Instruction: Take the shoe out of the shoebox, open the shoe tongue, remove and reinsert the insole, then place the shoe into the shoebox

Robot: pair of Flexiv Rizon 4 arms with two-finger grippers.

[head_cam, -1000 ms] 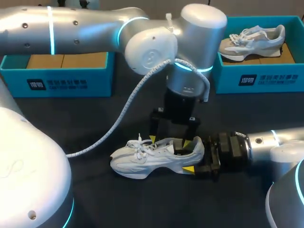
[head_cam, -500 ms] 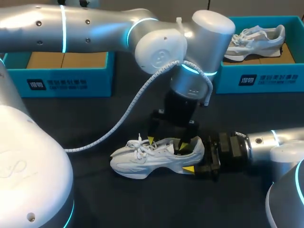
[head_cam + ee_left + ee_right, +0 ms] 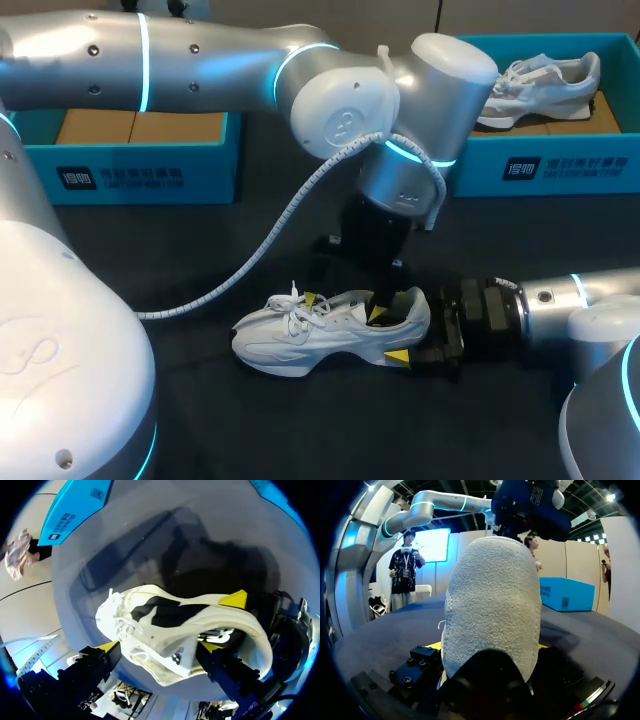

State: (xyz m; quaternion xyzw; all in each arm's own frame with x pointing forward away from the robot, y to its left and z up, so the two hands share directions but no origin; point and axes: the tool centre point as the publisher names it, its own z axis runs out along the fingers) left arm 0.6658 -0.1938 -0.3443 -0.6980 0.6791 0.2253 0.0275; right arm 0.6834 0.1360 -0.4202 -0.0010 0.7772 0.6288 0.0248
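The right gripper (image 3: 412,338) was clamped on the heel (image 3: 418,308) of the shoe (image 3: 290,338), a white laced trainer standing on its sole on the dark table (image 3: 200,400). The left gripper (image 3: 344,305) stood spread wide, one tip inside the shoe's mouth, the other by the laces (image 3: 296,306).

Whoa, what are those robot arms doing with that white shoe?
They are working on a shoe lying on the table. The right end effector grips its heel to hold it steady. The left end effector is open over it, one finger down in the shoe's opening, the other by the laces, likely going for the tongue or insole. A second shoe sits in a box behind.
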